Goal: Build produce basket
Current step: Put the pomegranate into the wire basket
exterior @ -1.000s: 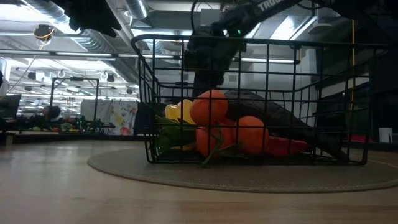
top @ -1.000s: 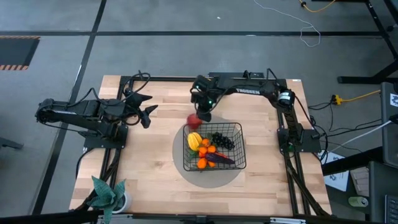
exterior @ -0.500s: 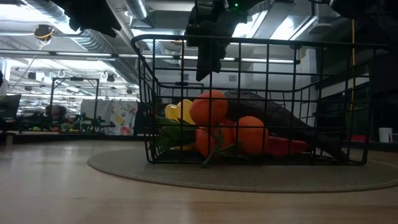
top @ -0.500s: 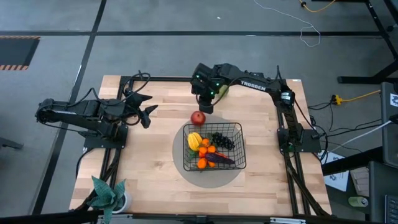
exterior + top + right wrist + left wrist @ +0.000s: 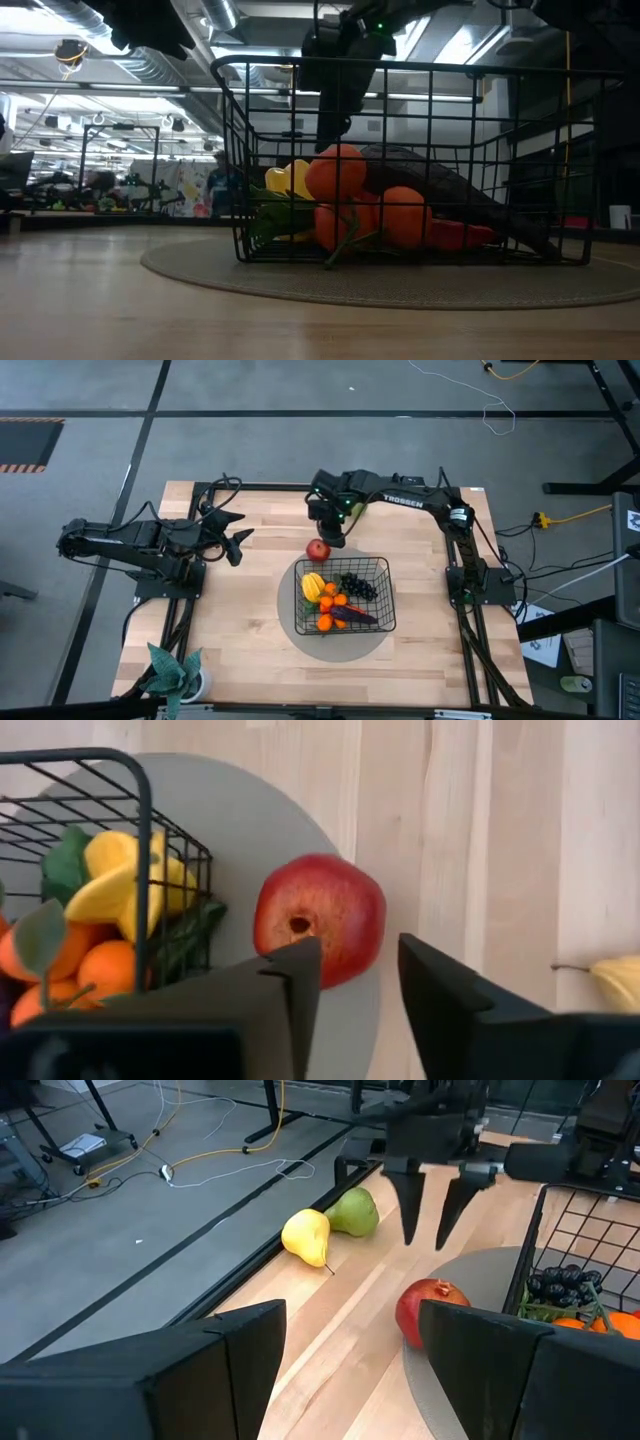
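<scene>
The black wire basket stands on a round grey mat. It holds a yellow ridged fruit, oranges, dark grapes and a purple eggplant. A red apple lies on the mat's edge, just outside the basket's far left corner. My right gripper hangs open a little above the apple, pointing steeply down and touching nothing. My left gripper waits open at the table's left, well above the board.
A yellow pear and a green fruit lie side by side near the table's far edge, behind the apple. A green potted plant stands at the near left corner. Bare wood lies between the left arm and the mat.
My right gripper has gone up from the red apple and turned a little about its own axis. The apple has stayed on the mat's edge beside the basket.
</scene>
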Robot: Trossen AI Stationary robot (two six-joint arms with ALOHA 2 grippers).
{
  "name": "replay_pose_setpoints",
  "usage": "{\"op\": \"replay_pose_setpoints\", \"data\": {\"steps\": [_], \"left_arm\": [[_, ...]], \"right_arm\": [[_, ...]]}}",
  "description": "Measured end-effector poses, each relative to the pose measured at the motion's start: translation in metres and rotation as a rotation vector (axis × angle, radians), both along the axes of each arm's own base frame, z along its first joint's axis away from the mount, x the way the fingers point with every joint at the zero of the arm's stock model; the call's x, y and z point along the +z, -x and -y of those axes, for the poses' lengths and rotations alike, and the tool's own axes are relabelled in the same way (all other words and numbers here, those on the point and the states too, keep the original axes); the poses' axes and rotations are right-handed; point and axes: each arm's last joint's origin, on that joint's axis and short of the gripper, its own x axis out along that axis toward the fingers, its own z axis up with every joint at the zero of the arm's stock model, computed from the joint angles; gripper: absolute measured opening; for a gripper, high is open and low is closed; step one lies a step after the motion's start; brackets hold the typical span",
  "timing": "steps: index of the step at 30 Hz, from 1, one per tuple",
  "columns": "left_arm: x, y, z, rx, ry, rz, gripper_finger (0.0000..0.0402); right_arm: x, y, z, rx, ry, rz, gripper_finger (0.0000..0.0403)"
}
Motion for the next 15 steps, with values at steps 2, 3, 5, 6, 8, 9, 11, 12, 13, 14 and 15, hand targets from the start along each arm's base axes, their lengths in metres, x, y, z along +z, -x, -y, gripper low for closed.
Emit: {"op": "replay_pose_setpoints", "data": {"steps": [2,3,5,6,8,9,11,12,13,14,15], "left_arm": [[0.0,0.0,0.0,0.0,0.0,0.0,0.0218],[0.0,0.0,0.0,0.0,0.0,0.0,0.0218],[0.0,0.0,0.0,0.0,0.0,-0.001,0.0218],[0.0,0.0,0.0,0.0,0.0,0.0,0.0218],[0.0,0.0,0.0,0.0,0.0,-0.001,0.0218],[0.0,0.0,0.0,0.0,0.0,0.0,0.0218],[0.0,0.0,0.0,0.0,0.0,-0.001,0.0218],[0.0,0.0,0.0,0.0,0.0,0.0,0.0218],[0.0,0.0,0.0,0.0,0.0,0.0,0.0218],[0.0,0.0,0.0,0.0,0.0,0.0,0.0218],[0.0,0.0,0.0,0.0,0.0,0.0,0.0218]], "right_arm": [[-0.006,-0.002,0.0,0.011,0.01,0.016,0.0142],[-0.01,-0.002,0.0,0.012,0.01,0.013,0.0149],[-0.017,-0.001,-0.001,0.012,0.006,0.005,0.0157],[-0.021,-0.001,-0.001,0.014,0.005,0.0,0.016],[-0.029,0.0,-0.004,0.02,-0.001,-0.017,0.0162],[-0.031,0.0,-0.005,0.024,-0.003,-0.028,0.0162],[-0.031,-0.001,-0.008,0.056,0.01,-0.018,0.0162],[-0.03,-0.002,-0.01,0.078,0.021,-0.006,0.0162],[-0.029,-0.003,-0.012,0.092,0.027,0.001,0.0162],[-0.029,-0.004,-0.014,0.109,0.033,0.005,0.0162],[-0.029,-0.005,-0.016,0.124,0.038,0.005,0.0162]]}}
